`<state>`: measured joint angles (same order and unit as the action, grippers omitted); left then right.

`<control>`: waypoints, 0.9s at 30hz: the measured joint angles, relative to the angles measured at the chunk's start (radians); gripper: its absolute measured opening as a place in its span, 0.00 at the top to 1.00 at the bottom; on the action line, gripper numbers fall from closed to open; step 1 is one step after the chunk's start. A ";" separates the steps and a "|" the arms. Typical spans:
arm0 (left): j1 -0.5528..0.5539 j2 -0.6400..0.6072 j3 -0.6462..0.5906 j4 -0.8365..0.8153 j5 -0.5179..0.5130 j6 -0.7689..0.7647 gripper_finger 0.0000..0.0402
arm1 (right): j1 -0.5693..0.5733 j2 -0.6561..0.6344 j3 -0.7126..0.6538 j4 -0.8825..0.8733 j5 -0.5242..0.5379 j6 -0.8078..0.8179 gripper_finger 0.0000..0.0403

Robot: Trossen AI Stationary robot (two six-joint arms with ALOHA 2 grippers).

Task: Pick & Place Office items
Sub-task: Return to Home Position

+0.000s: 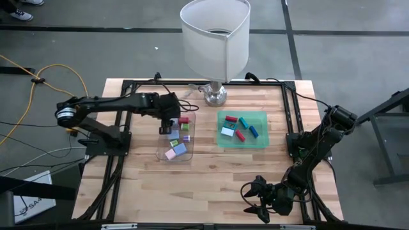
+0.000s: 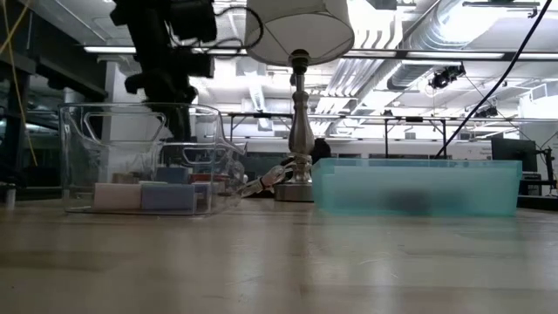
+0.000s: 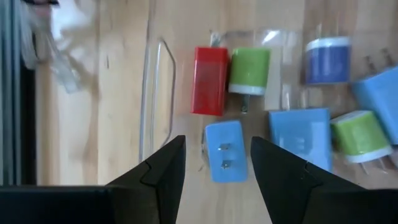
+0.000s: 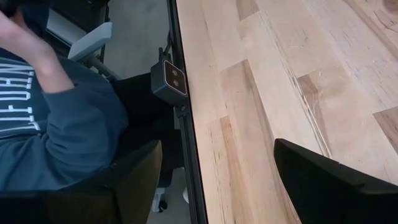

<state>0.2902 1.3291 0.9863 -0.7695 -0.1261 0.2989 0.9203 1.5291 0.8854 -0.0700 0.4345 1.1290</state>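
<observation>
Clear plastic forms the bin [image 2: 87, 148] that stands left of the worktop's [image 1: 211, 185] middle. It holds a share of the office items [image 3: 209, 81]: red, green, blue and pale blue plug blocks lying flat and loose on its floor, as dropped pieces would. The left gripper [image 1: 168, 125] hangs just above the bin's far end, its fingers [image 3: 165, 171] spread and empty, with a pale blue block [image 3: 224, 151] directly beneath the gap. Nothing is pinched, which suits an arm about to pick rather than one pulling away. More items, red and blue ones, lie in the green tray [image 2: 366, 174] just right of the bin, so by my reading the sorting is not complete. The right gripper [image 1: 246, 200] waits near the worktop's near right corner, jaws wide apart and holding nothing, well apart from both containers. A lamp [image 1: 215, 38] stands at the far edge, between bin and tray. A person [image 4: 56, 118] sits beyond the worktop's edge. A straight lift after the pick looks the safest way for the left arm to clear the bin wall
</observation>
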 joint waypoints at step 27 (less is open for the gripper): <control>-0.149 -0.179 0.000 -0.025 0.190 -0.182 0.57 | 0.000 0.000 0.000 0.000 0.000 0.000 0.26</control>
<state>0.1416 1.1498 0.9863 -0.7944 0.0642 0.1173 0.9201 1.5293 0.8856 -0.0700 0.4347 1.1290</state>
